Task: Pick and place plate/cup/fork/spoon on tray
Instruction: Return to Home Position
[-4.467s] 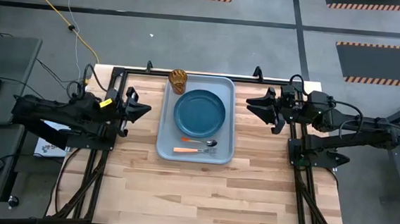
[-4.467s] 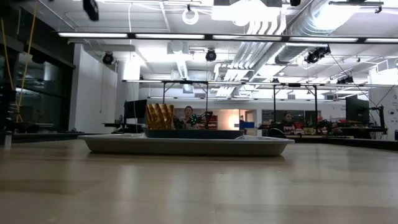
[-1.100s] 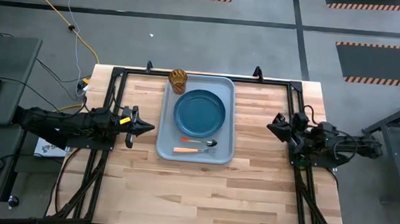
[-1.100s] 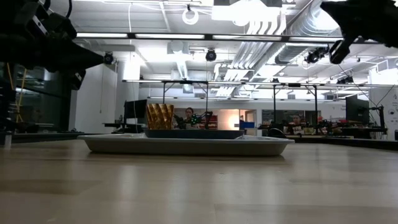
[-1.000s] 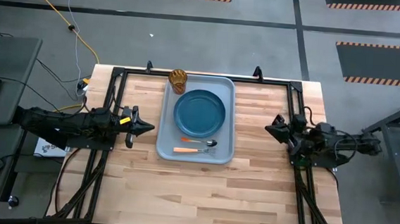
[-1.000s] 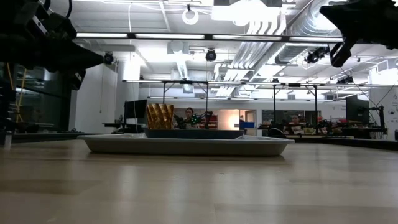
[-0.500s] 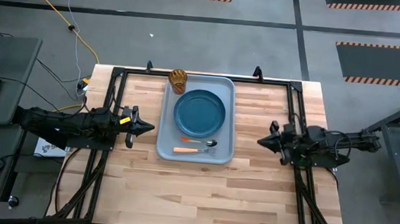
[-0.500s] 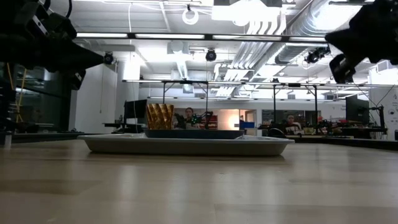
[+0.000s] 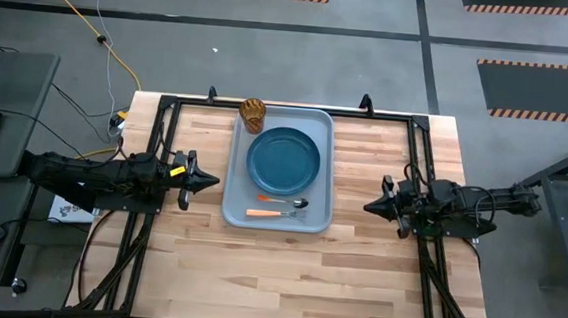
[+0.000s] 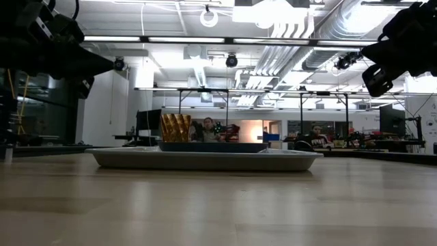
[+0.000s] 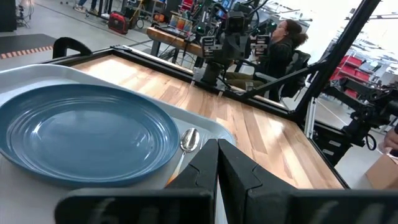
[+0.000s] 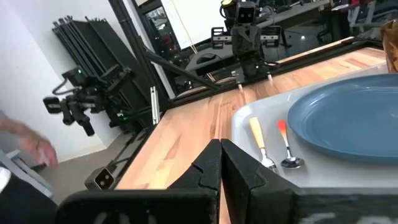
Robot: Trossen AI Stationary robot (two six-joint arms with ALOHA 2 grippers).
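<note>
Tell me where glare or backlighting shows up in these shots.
Low view: ceiling strip lights backlight it, leaving the left arm and right arm as silhouettes. Left wrist view: the room beyond the table blows out white; the spoon bowl glints.

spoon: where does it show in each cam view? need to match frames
High: spoon on the tray, between plate and fork.
Low: not visible; the tray's rim hides it.
Left wrist: its bowl shows beside the plate's edge.
Right wrist: spoon between fork and plate.
Shared landmark: the plate.
</note>
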